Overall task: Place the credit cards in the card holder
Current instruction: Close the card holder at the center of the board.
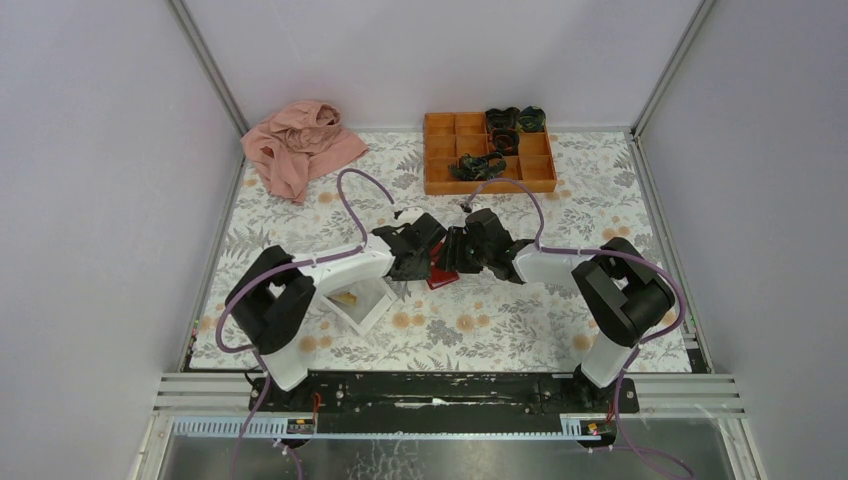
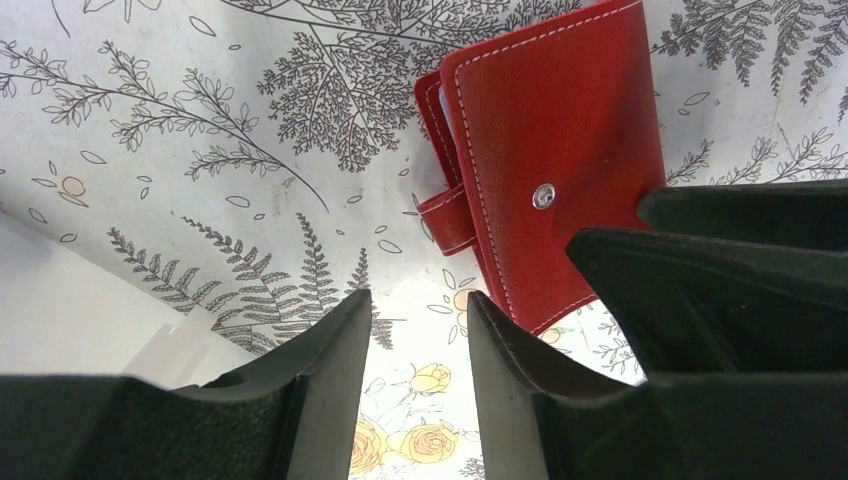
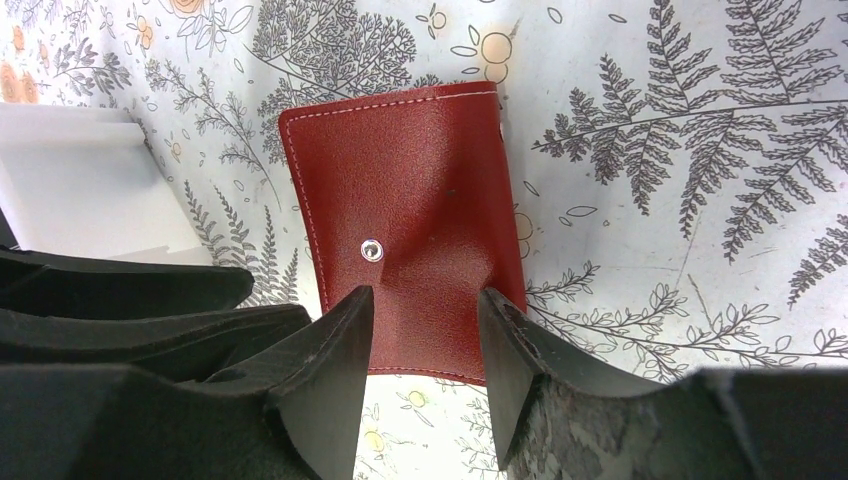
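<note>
The dark-red card holder (image 1: 441, 276) lies closed on the flowered cloth, its snap stud up and its tab loose at the side. It fills the upper middle of the left wrist view (image 2: 555, 150) and the centre of the right wrist view (image 3: 410, 200). My left gripper (image 2: 418, 310) is open and empty, just beside the holder's corner. My right gripper (image 3: 425, 305) is open, its fingers standing apart over the holder's near edge. Both grippers meet over the holder in the top view. A golden-tan credit card (image 1: 347, 296) lies in the white tray.
The white tray (image 1: 368, 310) sits under my left arm, close to the holder; it also shows in the right wrist view (image 3: 80, 190). An orange compartment box (image 1: 440, 180) with dark items stands at the back. A pink cloth (image 1: 297, 145) lies at the back left.
</note>
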{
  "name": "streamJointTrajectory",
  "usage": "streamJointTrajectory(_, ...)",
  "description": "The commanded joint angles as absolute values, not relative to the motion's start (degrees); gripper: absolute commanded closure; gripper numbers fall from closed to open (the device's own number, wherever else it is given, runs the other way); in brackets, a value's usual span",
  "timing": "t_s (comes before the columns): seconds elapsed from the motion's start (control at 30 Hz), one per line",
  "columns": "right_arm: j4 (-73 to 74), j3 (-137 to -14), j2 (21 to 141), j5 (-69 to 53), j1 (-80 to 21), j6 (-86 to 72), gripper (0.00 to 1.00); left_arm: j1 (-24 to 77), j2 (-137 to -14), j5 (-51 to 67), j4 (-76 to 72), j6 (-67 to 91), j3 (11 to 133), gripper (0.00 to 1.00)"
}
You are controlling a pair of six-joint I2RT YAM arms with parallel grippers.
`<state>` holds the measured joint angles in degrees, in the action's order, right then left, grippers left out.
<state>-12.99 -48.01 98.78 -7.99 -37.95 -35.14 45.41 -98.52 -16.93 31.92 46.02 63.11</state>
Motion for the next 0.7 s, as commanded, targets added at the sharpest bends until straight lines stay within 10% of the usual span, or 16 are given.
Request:
streamJointTrajectory(0.0,-6.1,-48.1,98.5,-4.4,-38.3,-32.8,0.49,45.8,-99.5,-18.6,28.4,46.8,63.2,0.52)
streamJointTrajectory(0.67,-4.6,-49.9,100.2,-5.9,-38.3,-32.3,0.49,47.3,-102.2,-28.2,20.4,49.7,58.7,0.51)
